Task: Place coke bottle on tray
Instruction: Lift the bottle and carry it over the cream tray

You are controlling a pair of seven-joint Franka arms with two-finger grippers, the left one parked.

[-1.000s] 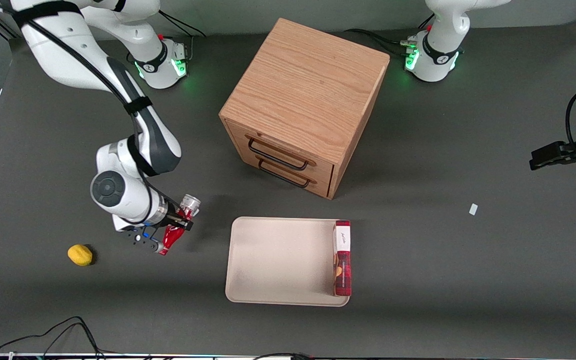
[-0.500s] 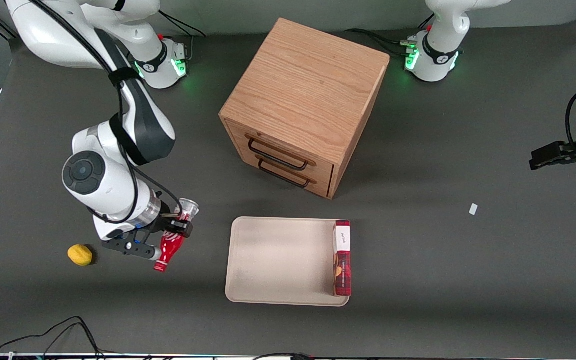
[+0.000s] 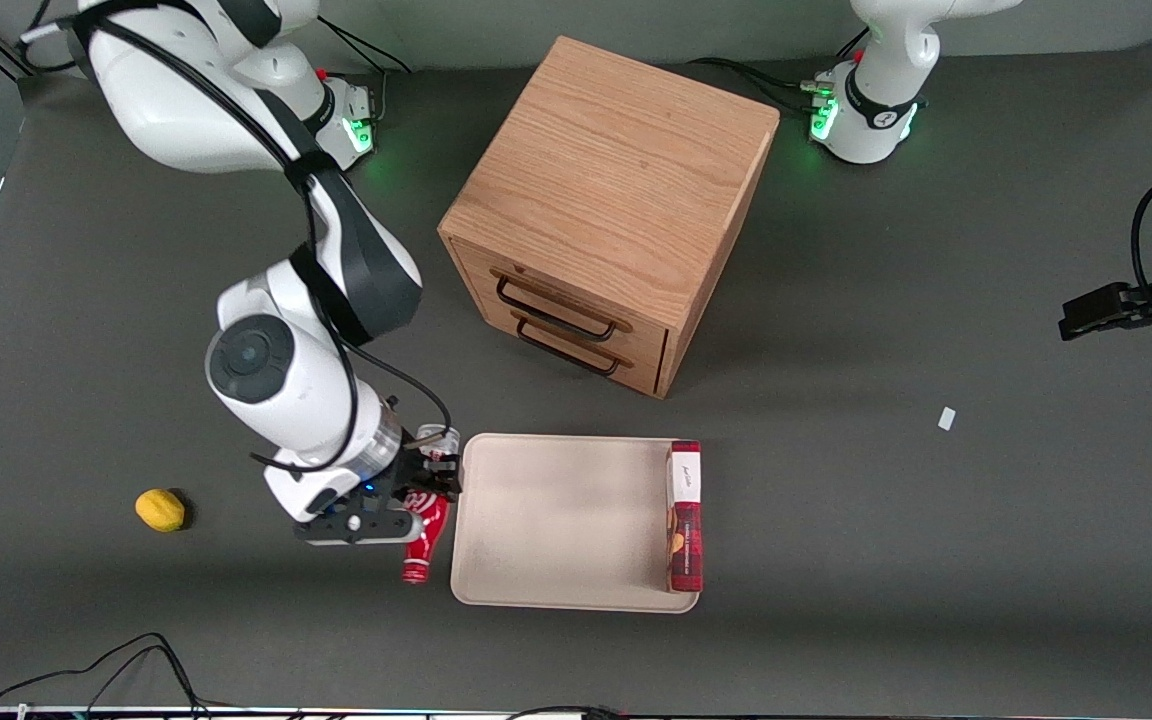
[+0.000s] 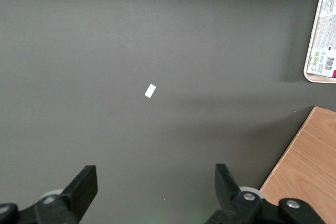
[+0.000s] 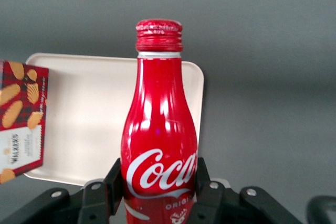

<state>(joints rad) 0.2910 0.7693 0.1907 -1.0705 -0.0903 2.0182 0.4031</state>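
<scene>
The jaws of the gripper (image 5: 160,190) clamp the lower body of the coke bottle (image 5: 159,135), a rigid, glossy, likely slippery container hanging left of centre in the front view, just beside the tray (image 3: 556,520).

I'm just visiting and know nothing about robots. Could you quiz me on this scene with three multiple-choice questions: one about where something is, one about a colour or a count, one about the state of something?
1. Where is the coke bottle?
A. lying flat on the tray
B. held in the gripper beside the tray's edge
C. on top of the wooden cabinet

2. How many drawer handles does the wooden cabinet show?
A. two
B. one
C. four

3. What state is the gripper in?
A. wide open, holding nothing
B. out of sight
C. closed on the coke bottle

Answers:
1 B: the bottle hangs in the gripper just off the tray, at the edge nearest the working arm.
2 A: two dark handles, one above the other.
3 C: in the wrist view the fingers press on both sides of the bottle's body.
</scene>
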